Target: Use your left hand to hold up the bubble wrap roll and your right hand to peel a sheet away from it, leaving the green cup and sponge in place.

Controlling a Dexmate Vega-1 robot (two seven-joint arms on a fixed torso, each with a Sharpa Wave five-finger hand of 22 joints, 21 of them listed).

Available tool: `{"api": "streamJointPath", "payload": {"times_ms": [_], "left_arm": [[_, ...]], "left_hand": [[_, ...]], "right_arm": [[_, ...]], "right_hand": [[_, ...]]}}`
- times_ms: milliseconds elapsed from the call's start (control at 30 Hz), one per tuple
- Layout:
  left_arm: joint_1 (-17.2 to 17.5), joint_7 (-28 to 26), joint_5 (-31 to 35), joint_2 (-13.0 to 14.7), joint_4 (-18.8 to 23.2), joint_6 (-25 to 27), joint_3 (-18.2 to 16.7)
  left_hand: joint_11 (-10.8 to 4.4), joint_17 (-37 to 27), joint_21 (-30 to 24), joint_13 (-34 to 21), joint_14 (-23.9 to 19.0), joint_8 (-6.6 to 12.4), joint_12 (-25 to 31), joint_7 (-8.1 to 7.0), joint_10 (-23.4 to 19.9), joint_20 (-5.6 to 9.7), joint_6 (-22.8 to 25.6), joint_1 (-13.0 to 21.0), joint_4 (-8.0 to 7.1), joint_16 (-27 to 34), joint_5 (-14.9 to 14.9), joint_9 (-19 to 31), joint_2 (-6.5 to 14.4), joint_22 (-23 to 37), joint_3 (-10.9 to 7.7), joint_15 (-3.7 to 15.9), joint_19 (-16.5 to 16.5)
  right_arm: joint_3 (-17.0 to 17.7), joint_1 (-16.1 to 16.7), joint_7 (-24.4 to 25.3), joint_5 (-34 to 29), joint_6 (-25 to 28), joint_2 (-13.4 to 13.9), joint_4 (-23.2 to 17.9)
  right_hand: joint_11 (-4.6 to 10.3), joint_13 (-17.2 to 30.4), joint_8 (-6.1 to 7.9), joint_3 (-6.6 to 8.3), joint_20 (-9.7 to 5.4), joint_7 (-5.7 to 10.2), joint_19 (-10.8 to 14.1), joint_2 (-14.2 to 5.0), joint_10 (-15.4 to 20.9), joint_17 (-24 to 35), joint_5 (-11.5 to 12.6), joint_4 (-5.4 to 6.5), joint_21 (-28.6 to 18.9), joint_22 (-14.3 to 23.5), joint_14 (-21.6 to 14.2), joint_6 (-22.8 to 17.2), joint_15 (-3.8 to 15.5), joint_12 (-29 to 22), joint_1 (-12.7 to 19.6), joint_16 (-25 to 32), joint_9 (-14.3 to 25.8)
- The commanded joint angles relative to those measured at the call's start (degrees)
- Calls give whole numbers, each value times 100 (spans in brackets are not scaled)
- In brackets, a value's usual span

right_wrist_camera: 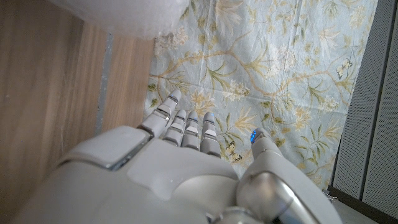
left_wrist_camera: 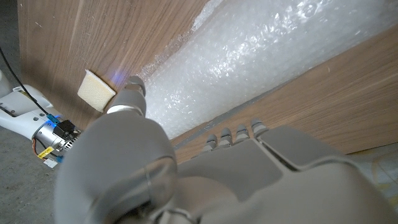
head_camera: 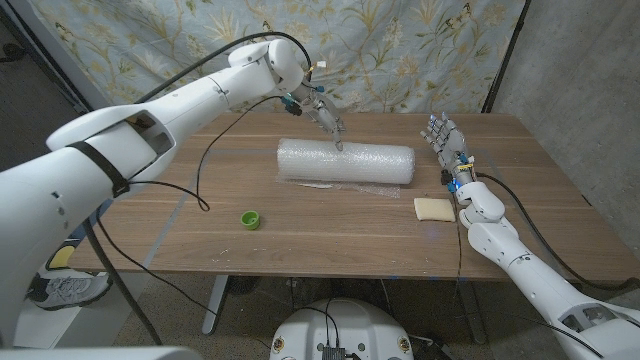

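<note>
Bubble wrap roll [head_camera: 346, 162] mid-table; cup [head_camera: 250, 219] in front-left, sponge [head_camera: 434, 208] right. Left hand [head_camera: 327, 122] fingertips just above roll; right hand [head_camera: 449, 145] released, fingers apart.

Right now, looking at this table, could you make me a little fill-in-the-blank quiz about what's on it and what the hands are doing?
1. The bubble wrap roll lies on its side on the ____ table.
2. The left hand reaches down over the ____.
3. The small cup is coloured ____.
4. The sponge lies beside the robot's ____ arm.

Missing words: wooden; roll; green; right
</note>
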State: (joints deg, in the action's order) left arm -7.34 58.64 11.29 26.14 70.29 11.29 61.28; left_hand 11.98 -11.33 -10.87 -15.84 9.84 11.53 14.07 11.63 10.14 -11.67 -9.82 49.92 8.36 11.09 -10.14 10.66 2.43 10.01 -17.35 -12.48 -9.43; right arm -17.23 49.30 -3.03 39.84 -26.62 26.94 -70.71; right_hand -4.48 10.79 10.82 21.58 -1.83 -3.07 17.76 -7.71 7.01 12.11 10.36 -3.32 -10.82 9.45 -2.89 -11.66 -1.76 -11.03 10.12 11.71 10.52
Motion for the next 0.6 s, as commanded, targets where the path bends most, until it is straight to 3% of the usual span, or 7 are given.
{"api": "streamJointPath", "payload": {"times_ms": [33,600], "left_arm": [[-251,82,40,-439,-851,-690,149],[-137,244,44,-359,-462,-418,186]], "left_hand": [[45,-18,-42,-26,793,14,37,23,1034,-20,-998,-1,-8,25,-2,19,56,29,24,-19,-154],[46,-16,-41,-25,789,7,39,24,1031,-22,-986,0,-9,23,-13,18,93,29,34,-20,-148]], "right_arm": [[42,48,52,32,-41,-64,68],[-5,-55,-89,1,-81,-65,174]], "right_hand": [[-22,31,24,1,53,23,2,15,21,17,23,-18,-6,30,-3,-21,-26,-23,33,36,26],[-34,31,22,-2,59,21,-2,19,8,17,23,-24,-9,30,3,-14,-34,-21,27,34,26]]}}
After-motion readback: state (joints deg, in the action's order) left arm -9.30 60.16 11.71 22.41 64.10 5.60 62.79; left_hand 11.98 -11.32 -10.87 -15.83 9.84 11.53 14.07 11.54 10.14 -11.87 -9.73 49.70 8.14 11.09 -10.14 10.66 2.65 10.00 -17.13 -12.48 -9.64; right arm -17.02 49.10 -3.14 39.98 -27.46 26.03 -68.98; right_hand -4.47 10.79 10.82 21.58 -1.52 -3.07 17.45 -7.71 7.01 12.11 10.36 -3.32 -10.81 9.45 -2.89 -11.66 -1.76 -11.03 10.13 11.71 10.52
